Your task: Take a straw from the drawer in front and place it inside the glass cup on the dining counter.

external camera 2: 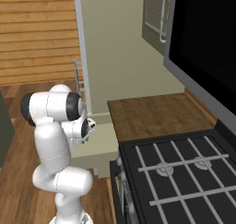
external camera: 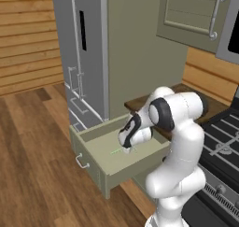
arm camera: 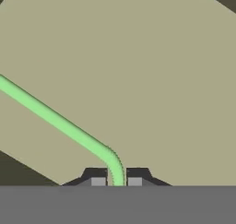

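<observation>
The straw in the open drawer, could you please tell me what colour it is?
Light green; the straw shows best in the hand view.

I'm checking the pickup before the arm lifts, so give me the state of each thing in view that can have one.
drawer: pulled open.
straw: lying on the drawer floor, bent end between the claw's fingers.
claw: shut on the straw, down inside the drawer.
upper cabinet door: closed.
fridge doors: closed.
</observation>
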